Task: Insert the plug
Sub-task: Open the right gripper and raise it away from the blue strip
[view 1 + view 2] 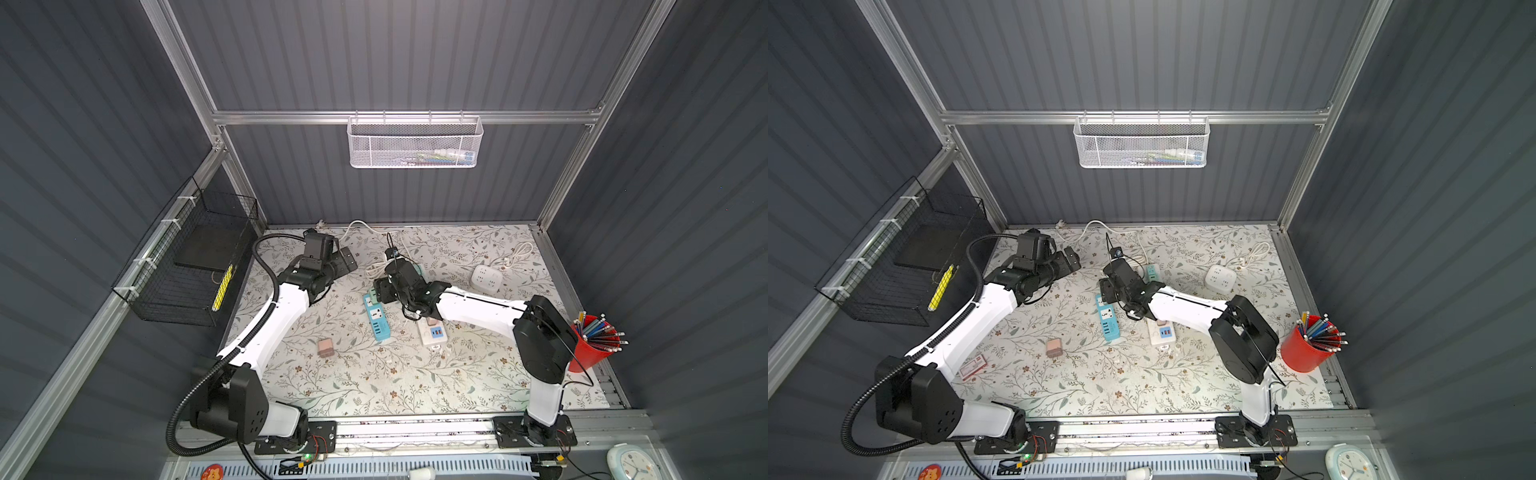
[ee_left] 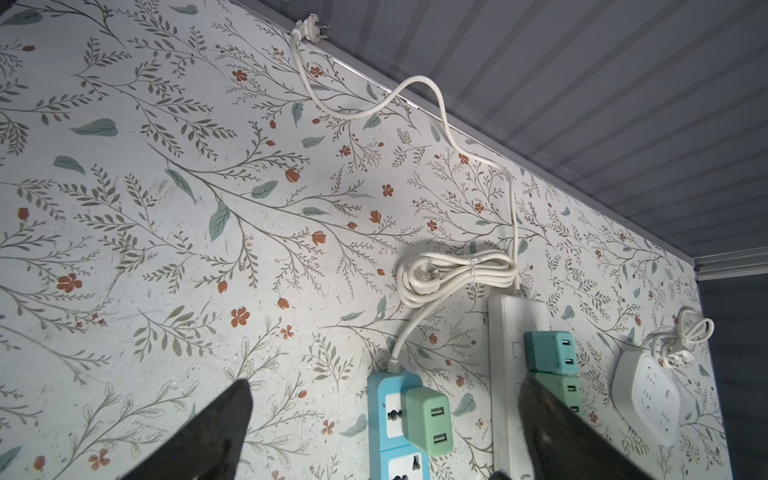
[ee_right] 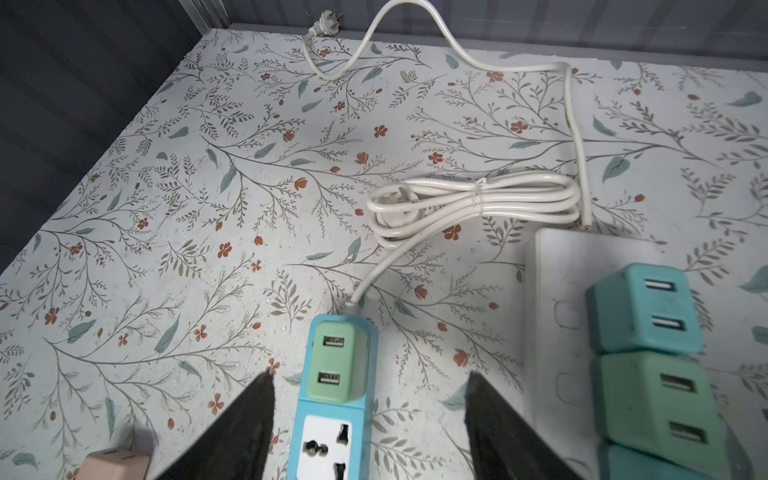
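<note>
A light green plug with two USB ports sits in the end socket of the blue power strip, at the cable end. My right gripper hovers over that strip, open, with a finger on either side and nothing between them. In both top views the right gripper covers the far end of the blue strip. My left gripper is open and empty, held off at the back left. Its wrist view looks across at the green plug.
A white power strip with teal and green chargers lies right of the blue one. A coiled white cable lies behind. A pink plug, a white square socket and a red pen cup stand on the table.
</note>
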`<move>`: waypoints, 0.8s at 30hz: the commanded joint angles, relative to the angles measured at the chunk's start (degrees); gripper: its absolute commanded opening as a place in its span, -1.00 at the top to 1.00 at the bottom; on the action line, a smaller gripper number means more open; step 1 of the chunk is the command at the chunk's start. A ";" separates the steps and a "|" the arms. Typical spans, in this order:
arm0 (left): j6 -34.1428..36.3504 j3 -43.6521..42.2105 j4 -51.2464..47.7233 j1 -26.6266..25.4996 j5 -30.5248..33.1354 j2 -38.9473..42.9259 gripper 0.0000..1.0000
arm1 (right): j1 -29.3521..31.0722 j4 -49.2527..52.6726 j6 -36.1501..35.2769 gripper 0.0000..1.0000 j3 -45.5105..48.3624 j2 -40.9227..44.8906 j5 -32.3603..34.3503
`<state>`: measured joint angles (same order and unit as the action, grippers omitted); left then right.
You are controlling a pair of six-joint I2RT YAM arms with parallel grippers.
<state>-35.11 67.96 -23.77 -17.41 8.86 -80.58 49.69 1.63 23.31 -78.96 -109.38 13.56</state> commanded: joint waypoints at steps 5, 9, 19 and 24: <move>0.30 -0.37 0.14 0.36 0.02 0.60 -1.00 | -1.13 1.08 0.27 -0.45 -1.29 -5.78 -1.39; 0.29 -0.39 0.13 0.36 0.05 0.60 -1.00 | -1.26 0.33 1.08 -0.45 1.45 -6.81 -1.15; 0.44 -0.38 0.19 0.36 -0.08 -0.15 -1.00 | -1.26 -0.14 0.27 -0.45 4.42 -0.73 -2.30; -0.63 -1.26 -0.49 0.36 2.90 -0.67 -1.00 | -1.26 0.11 -1.12 -0.48 4.35 5.71 -3.87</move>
<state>-35.11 67.75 -23.62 -17.41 9.63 -80.60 48.62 1.23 23.66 -74.02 -108.55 10.74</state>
